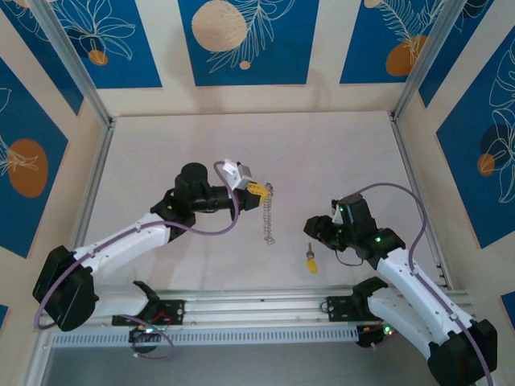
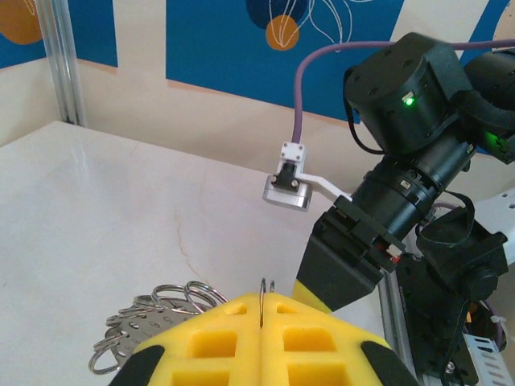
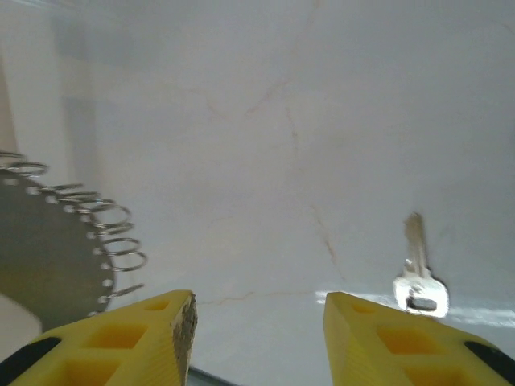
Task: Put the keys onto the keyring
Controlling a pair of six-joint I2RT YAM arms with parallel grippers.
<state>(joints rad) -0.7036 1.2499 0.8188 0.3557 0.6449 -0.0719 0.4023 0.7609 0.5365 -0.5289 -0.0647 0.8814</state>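
Two arms, two grippers, one key and one keyring, that was the whole count as far as I could see. The left gripper point(image 1: 254, 190) sat around the middle of the table point(image 1: 161, 153), its yellow fingers point(image 2: 217, 342) pressed tight together on a thin wire loop of the keyring point(image 1: 268, 212), with the rest of it trailing toward the near side like a skinny chain. The right gripper point(image 1: 312, 227) was over on the right with its fingers parted by a clear gap and nothing between them. The key point(image 1: 311, 261) lay flat on the table just on the near side of that gripper, to the right of the keyring's loose end and not touching it, yellow tag toward the near edge and shaft pointing far. In the right wrist view the key came out pale and silvery, with its yellow tag out of sight behind the finger there. I couldn't count the loops on the keyring: from above they blurred together, and close up they fanned off a grey perforated metal plate that was cut off by the frame edge. Both pairs of fingers were cropped at the bottom of their own views too. Each arm had one purple cable. The table was pale, marble-looking, with faint veins, and had a metal rail point(image 1: 265, 301) along the near edge. Cream walls carried blue panels point(image 1: 241, 40) with white leaf outlines and orange circles.
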